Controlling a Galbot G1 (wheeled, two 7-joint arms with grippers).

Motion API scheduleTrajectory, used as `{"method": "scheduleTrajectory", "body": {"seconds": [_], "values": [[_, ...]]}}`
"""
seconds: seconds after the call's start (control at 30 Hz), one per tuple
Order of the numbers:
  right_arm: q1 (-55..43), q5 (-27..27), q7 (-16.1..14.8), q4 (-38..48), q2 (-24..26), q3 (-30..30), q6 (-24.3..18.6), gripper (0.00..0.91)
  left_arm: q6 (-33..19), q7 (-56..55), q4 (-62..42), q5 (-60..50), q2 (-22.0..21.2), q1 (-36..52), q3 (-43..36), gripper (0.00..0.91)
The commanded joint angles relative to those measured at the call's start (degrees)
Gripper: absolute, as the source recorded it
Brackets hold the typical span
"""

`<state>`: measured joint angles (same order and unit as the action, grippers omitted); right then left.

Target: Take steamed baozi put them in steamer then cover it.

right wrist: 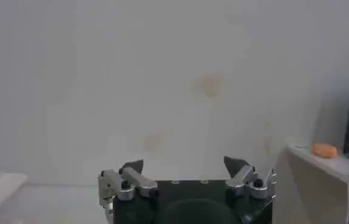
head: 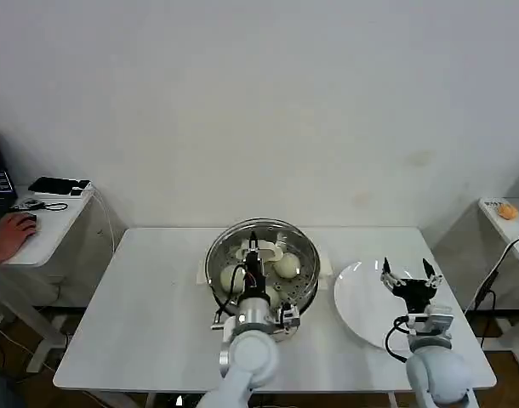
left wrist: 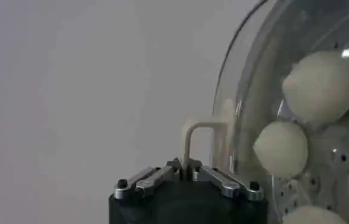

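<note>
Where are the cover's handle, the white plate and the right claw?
cover handle (left wrist: 193,131), left wrist view, cream bar above the claw
white plate (head: 359,304), head view, bare left part
right claw (head: 406,272), head view, between fingertips

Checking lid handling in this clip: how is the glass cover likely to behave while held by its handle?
The cover looks rigid and probably fragile, being clear glass in a metal rim. The left gripper holds only its thin cream bar handle, so it may swing or tilt. Hanging over the steamer, it could clank on the rim.
</note>
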<state>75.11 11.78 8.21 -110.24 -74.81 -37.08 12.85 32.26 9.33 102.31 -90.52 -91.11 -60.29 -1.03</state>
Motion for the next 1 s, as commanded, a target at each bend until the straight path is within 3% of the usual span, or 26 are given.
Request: {"method": "scheduleTrajectory", "body": {"seconds": [0.03, 1.0], "values": [[-0.30, -0.47, -0.01, 0.32, -0.52, 0.52, -0.23, 0.907, 0.16, 1.73, -0.98, -0.36, -0.07, 0.82, -0.64, 0.000], [-1.15, -0.02, -0.19, 1.82, -0.01, 0.25, -0.47, 0.907, 0.62, 6.94, -3.03, 0.14, 0.55, 4.05, -2.02, 0.000]]}}
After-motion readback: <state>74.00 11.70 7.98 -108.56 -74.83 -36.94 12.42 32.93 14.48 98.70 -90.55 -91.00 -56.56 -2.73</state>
